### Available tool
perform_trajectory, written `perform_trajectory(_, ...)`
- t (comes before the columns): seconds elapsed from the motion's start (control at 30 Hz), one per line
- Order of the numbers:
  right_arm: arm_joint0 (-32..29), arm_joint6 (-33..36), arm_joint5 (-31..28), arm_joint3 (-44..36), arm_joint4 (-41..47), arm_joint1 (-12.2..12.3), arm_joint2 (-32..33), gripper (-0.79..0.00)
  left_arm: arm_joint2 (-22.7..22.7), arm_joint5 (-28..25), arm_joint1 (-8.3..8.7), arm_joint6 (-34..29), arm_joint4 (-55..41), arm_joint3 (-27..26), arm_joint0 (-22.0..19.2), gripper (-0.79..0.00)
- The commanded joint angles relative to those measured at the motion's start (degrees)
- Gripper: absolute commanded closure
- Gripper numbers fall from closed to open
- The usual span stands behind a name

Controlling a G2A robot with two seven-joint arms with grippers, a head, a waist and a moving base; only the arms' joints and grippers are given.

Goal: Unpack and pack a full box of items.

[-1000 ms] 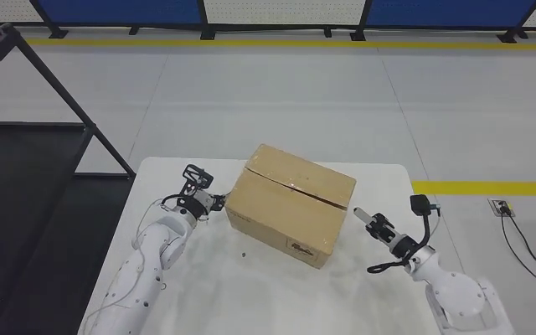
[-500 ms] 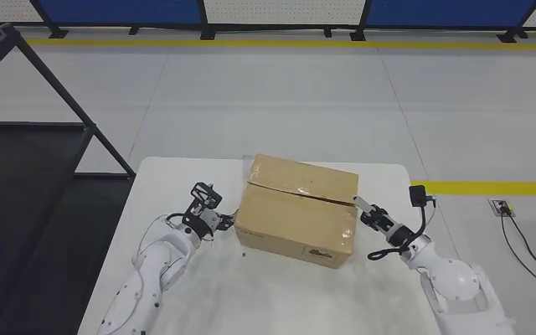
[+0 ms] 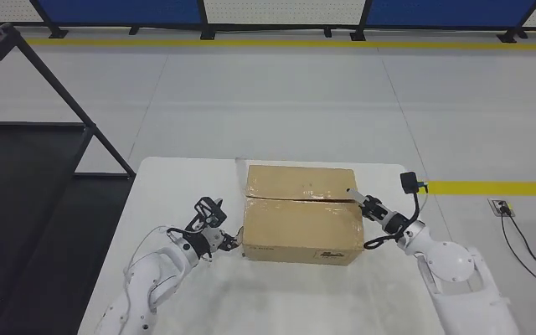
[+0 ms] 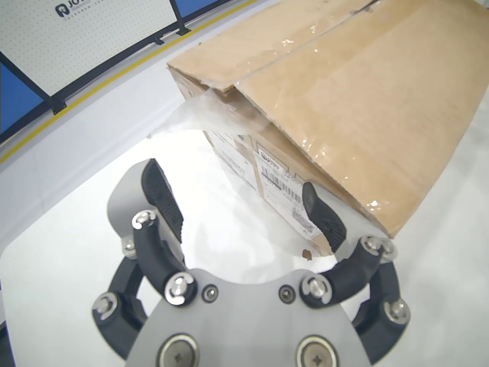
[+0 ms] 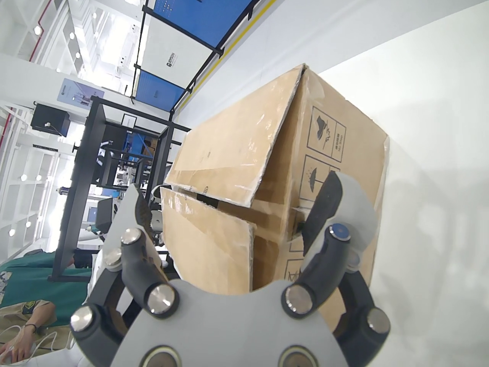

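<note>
A brown cardboard box lies square on the white table, its two top flaps meeting along a seam that gapes slightly. My left gripper is open at the box's left end, close to the labelled side; its fingers hold nothing. A strip of clear tape hangs loose from that end of the seam. My right gripper is open at the box's right end, and the lifted edge of a top flap lies between its fingers.
A black metal frame stands off the table's left side. A tiny brown scrap lies on the table by the box's corner. Bare tabletop runs in front of the box.
The box has turned from a skewed angle to square with the table. The left gripper followed its left end toward the front. The right gripper moved in to the box's right end.
</note>
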Motion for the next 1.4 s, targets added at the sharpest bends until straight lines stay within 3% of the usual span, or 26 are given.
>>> perform_trajectory(0.0, 0.30, 0.31, -0.61, 0.41, 0.42, 0.02, -0.18, -0.785, -2.14, 0.47, 0.16, 0.34, -3.65, -0.16, 0.19, -0.785)
perform_trajectory(0.27, 0.91, 2.23, -3.44, 1.27, 1.73, 0.07, -1.71, -0.785, -12.03, 14.57, 0.35, 4.50, -12.94, 3.63, -1.27, -0.785)
perform_trajectory(0.37, 1.05, 2.82, -4.80, 1.56, 1.32, 0.11, -2.43, -0.785, -13.09, 18.32, 0.42, 4.08, -12.08, 5.14, -1.81, -0.785)
perform_trajectory(0.53, 0.74, 3.03, -6.69, 1.98, 2.15, 0.21, -2.73, -0.785, -11.34, 18.22, 0.53, 1.93, -8.24, 7.57, -2.74, -0.785)
perform_trajectory(0.63, -0.23, -0.39, -6.29, 1.96, 3.69, 0.23, -1.47, -0.785, -8.99, 18.21, 0.45, 0.95, -4.70, 9.64, -4.07, -0.785)
perform_trajectory(0.9, -6.86, -4.58, -7.98, -3.34, 7.30, 1.01, 4.80, -0.785, -1.58, 17.58, -0.53, 1.02, 1.55, 19.25, -11.71, -0.785)
perform_trajectory(1.0, -9.58, -3.39, -7.62, -6.11, 4.88, 1.50, 6.57, -0.785, -1.58, 17.58, -0.53, 1.02, 1.55, 19.25, -11.71, -0.785)
perform_trajectory(1.23, -9.58, -3.39, -7.62, -6.11, 4.88, 1.50, 6.57, -0.785, -1.61, 17.84, -0.51, 1.10, 1.86, 19.17, -11.67, -0.785)
perform_trajectory(1.33, -9.95, -4.48, -7.14, -6.69, 4.60, 1.43, 6.08, -0.785, 0.33, 21.49, -0.56, 2.08, 8.66, 20.64, -12.37, -0.785)
perform_trajectory(1.37, -9.92, -4.83, -6.95, -6.76, 4.45, 1.41, 5.84, -0.785, 1.33, 19.49, -0.78, 2.96, 7.75, 21.56, -12.93, -0.785)
